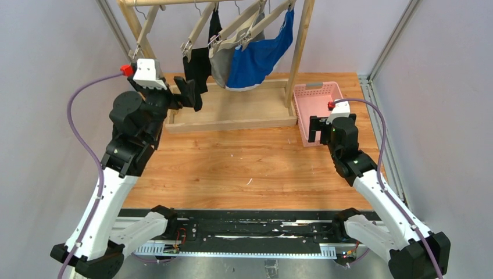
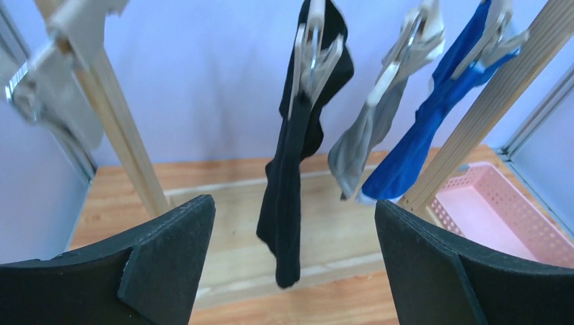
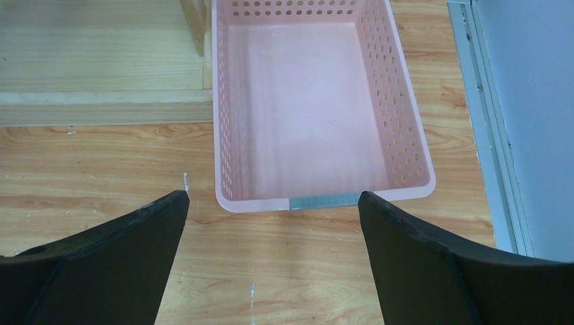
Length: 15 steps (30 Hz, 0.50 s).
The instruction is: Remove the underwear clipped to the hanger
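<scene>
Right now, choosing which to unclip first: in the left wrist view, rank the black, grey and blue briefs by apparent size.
1. black briefs
2. blue briefs
3. grey briefs
The black briefs seem nearest the camera, so their lead may be only apparent.

You see all three pairs hanging above the far edge of the worktop, from about its middle over towards the far right corner. The black briefs (image 1: pixel 199 64) are leftmost and hang long, narrow and limp. Just beside them, the grey briefs (image 1: pixel 221 70) droop in a bunched fold. The bright blue briefs (image 1: pixel 260 57), rightmost, sag in a wide curve. Each is clipped to one of the tilted pale hangers (image 1: pixel 202 26).
</scene>
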Tool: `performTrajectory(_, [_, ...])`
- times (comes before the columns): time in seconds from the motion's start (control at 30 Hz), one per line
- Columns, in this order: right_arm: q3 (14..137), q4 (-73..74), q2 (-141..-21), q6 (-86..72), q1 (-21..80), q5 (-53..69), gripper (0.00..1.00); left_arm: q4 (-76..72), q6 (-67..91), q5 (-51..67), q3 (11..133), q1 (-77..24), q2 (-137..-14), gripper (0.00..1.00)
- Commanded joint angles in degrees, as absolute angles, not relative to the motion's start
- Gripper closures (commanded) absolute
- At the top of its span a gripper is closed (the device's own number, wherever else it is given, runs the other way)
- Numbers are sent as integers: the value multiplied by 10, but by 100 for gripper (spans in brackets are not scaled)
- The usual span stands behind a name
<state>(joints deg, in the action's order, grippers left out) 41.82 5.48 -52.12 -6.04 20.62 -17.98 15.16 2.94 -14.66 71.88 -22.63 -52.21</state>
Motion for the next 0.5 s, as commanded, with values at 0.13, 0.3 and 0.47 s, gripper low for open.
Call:
performTrajectory(0.13, [424,32,-494,-72,216,-182,1,264,-12,-96,909,-229,-651,2])
performTrajectory(0.3, [423,40,-476,-68,216,-183,1,253,-20,-94,972,-229,-715,2])
performTrajectory(0.47, [421,47,-456,-57,217,-173,1,251,-44,-128,1034,-228,-760,2])
